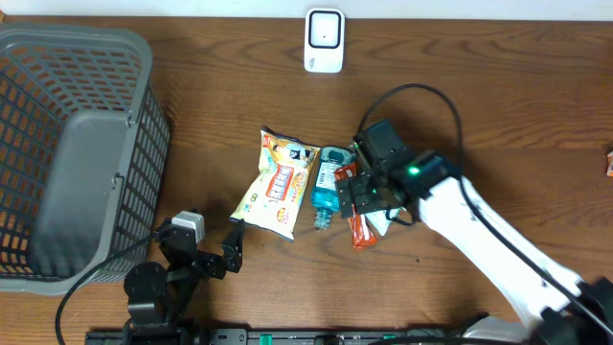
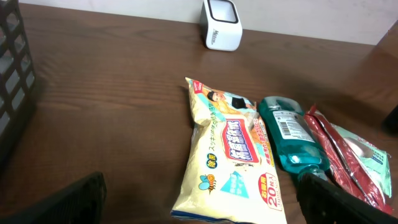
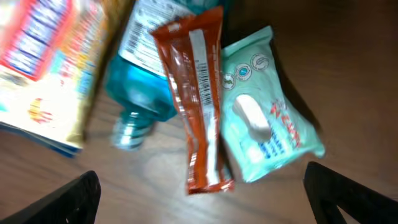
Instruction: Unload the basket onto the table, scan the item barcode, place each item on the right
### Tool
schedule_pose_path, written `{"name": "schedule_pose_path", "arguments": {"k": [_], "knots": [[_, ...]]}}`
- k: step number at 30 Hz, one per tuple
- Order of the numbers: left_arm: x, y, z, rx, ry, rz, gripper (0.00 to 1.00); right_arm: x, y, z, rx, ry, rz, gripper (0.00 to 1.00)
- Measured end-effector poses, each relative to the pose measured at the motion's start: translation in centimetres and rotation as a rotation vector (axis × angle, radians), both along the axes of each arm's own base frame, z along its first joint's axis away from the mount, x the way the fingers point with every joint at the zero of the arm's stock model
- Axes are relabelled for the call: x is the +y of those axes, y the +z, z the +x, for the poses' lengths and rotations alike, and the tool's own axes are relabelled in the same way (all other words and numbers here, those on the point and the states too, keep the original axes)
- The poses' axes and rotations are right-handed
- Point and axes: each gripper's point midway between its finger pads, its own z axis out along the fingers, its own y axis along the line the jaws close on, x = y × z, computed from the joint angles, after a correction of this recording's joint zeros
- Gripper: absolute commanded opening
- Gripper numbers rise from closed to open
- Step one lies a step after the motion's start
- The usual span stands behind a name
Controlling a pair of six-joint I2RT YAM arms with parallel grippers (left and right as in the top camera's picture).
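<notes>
A red-brown snack wrapper lies on the table with its barcode strip facing up, between a teal bottle and a mint wipes pack. My right gripper hovers over them, open, with nothing between its fingers; overhead, the right gripper covers most of the wipes pack. A yellow pack lies left of the bottle. The white scanner stands at the table's far edge. My left gripper stands open near the front edge, facing the yellow pack.
A large grey basket fills the left side of the table. Bare wood lies between the items and the scanner. The right arm's cable loops above the items.
</notes>
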Motion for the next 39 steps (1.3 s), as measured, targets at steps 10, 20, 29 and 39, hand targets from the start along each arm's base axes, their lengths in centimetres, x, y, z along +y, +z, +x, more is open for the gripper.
{"name": "schedule_pose_path", "arguments": {"k": [10, 20, 29, 39], "knots": [[0.0, 0.0, 0.0, 0.000, 0.000, 0.000, 0.98, 2.1, -2.3, -2.8, 0.070, 0.048, 0.120, 0.64], [0.0, 0.0, 0.0, 0.000, 0.003, 0.001, 0.98, 2.1, -5.9, -4.6, 0.158, -0.054, 0.179, 0.66], [0.0, 0.0, 0.0, 0.000, 0.003, 0.001, 0.98, 0.5, -8.5, -4.7, 0.161, -0.117, 0.187, 0.68], [0.0, 0.0, 0.0, 0.000, 0.003, 0.001, 0.98, -0.7, -8.1, -2.1, 0.117, -0.170, 0.279, 0.73]]}}
